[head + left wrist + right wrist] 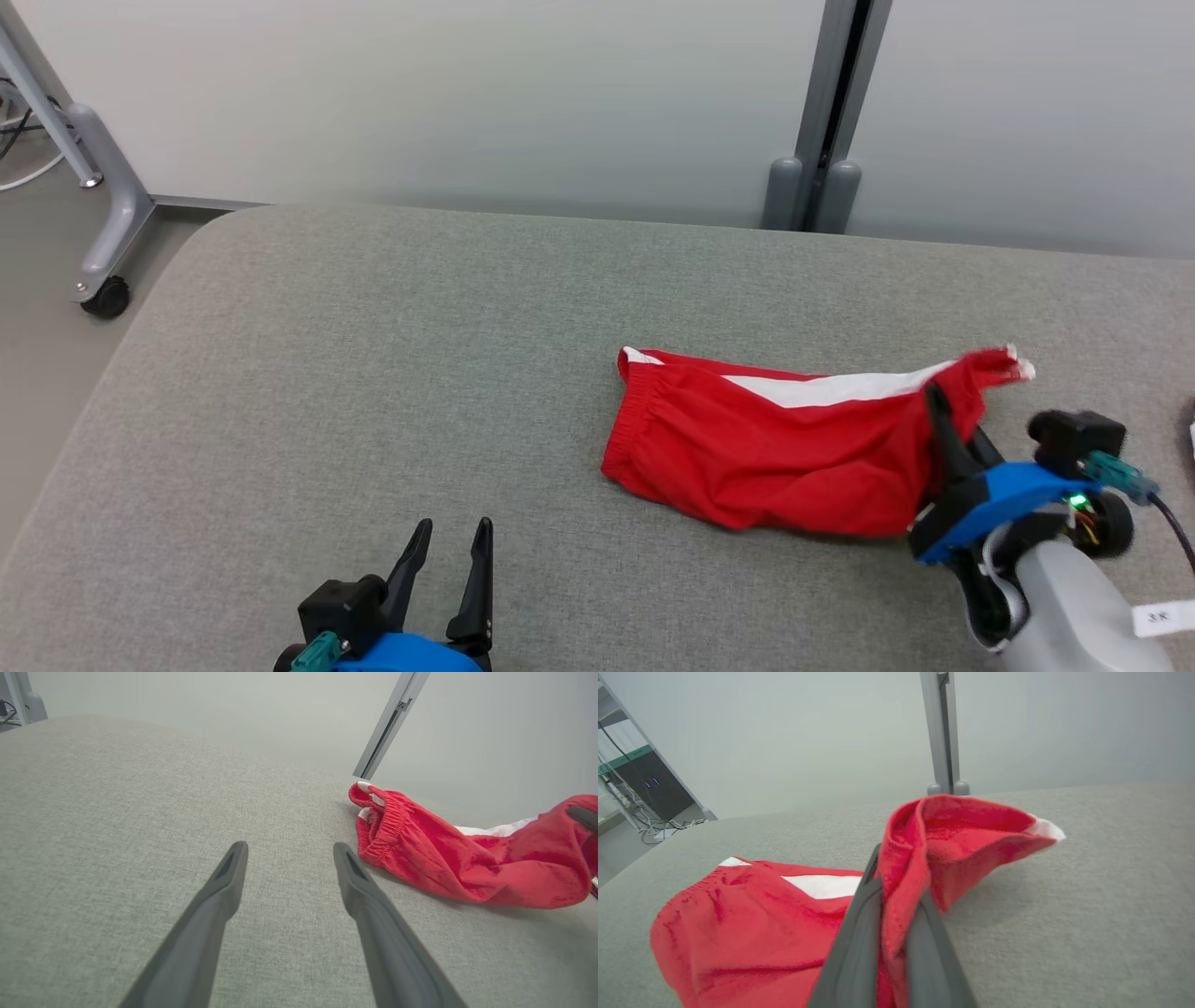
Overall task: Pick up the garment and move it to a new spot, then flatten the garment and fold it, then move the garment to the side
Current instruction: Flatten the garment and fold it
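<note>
Right gripper (943, 420) is clamped on one end of the red shorts (775, 448), with cloth pinched between its two dark fingers and bunched around their tips. Just past those tips the gripped end lifts off the grey pad (373, 373) into a loose peak with a white corner (1045, 829). To this gripper's left the rest of the shorts lies crumpled on the pad. A white stripe (831, 389) runs along their far edge, and the elastic waistband (633, 411) is at the end furthest from the fingers.

Left gripper (455, 537) has its fingers spread apart and holds nothing, low over bare pad. The waistband lies ahead and to its right, clear of its fingertips. Beyond the shorts, behind the pad's far edge, a grey post (826, 140) stands against a pale wall. Far off to the left gripper's left, a wheeled frame leg (103, 224) rests on the floor.
</note>
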Robot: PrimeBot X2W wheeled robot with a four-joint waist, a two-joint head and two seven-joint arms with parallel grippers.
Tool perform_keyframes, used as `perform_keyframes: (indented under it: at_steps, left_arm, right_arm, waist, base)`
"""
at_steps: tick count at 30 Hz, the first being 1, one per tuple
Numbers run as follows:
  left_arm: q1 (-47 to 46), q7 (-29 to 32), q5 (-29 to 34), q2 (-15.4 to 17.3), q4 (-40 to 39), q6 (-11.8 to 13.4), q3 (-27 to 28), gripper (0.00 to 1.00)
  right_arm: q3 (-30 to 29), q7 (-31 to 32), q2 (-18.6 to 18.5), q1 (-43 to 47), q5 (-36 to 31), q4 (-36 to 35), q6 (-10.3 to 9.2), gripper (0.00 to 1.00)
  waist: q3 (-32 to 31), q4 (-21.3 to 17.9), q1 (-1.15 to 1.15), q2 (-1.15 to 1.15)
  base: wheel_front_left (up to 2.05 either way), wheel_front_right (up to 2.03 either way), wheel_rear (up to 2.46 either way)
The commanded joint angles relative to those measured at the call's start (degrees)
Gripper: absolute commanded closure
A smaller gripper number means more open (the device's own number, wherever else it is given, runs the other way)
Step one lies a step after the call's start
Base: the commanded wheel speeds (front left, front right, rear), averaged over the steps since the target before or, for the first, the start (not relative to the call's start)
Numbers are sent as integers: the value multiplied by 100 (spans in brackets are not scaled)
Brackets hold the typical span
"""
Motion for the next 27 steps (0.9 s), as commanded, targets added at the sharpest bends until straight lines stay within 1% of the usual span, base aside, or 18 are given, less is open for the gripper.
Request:
perform_keyframes:
  at_steps: [1, 4, 7, 8, 9, 10, 11, 12, 16, 18, 20, 23, 27]
  left_arm:
    - [-75, -23, -42, 1, 22, -19, -18, 0]
    - [-105, -23, -89, 0, 48, -26, -72, 0]
    - [-113, -23, -127, 0, 61, -19, -112, 0]
    - [-113, -23, -127, 0, 61, -19, -112, 0]
    - [-113, -24, -140, 0, 70, -11, -121, 0]
    - [-111, -24, -152, 0, 81, -6, -131, 0]
    - [-108, -23, -140, 0, 91, -5, -139, 0]
    - [-102, -23, -136, 0, 107, 0, -137, 0]
    - [-85, -23, -90, 0, 131, 9, -60, 0]
    - [-85, -23, -39, -1, 115, 40, 14, 0]
    - [-96, -23, 11, 1, 104, 57, 82, 0]
    - [-121, -23, 111, -1, 51, 86, 217, 0]
    - [-146, -23, 285, -2, -36, 168, 371, 0]
  right_arm:
    - [197, -23, 165, -162, -84, -192, 0, 100]
    - [726, -23, 368, -379, -242, -379, 0, 100]
    - [1361, -24, 562, -552, -298, -280, 0, 100]
    - [1361, -24, 562, -552, -298, -280, 0, 100]
    - [1594, -23, 606, -597, -307, -204, 0, 100]
    - [1798, -22, 646, -635, -286, -80, 0, 87]
    - [2011, 22, 674, -654, -323, 81, 0, 5]
    - [2208, 17, 702, -692, -325, 171, 0, 0]
    - [2688, -11, 747, -702, -70, 315, 0, 0]
    - [2940, -18, 754, -618, 93, 221, 0, 0]
    - [2997, -23, 750, -575, 175, 104, 0, 0]
    - [2762, -20, 747, -465, 122, -115, 0, 0]
    - [2116, -22, 677, -225, -158, -444, 0, 0]
  waist:
    - [24, 87, 0, 0]
    - [40, 251, 0, 0]
    - [62, 432, 0, 0]
    - [62, 432, 0, 0]
    - [67, 494, 0, 0]
    - [71, 548, 0, 0]
    - [71, 596, 0, 0]
    - [71, 636, 0, 0]
    - [48, 661, 0, 0]
    - [30, 589, 0, 0]
    - [5, 480, 0, 0]
    - [-19, 266, 0, 0]
    - [-38, -30, 0, 0]
  base:
    - [0, 0, 0]
    - [0, 0, 0]
    - [0, 0, 0]
    - [0, 0, 0]
    - [0, 0, 0]
    - [0, 0, 0]
    - [0, 0, 0]
    - [0, 0, 0]
    - [0, 0, 0]
    - [0, 0, 0]
    - [0, 0, 0]
    - [0, 0, 0]
    - [0, 0, 0]
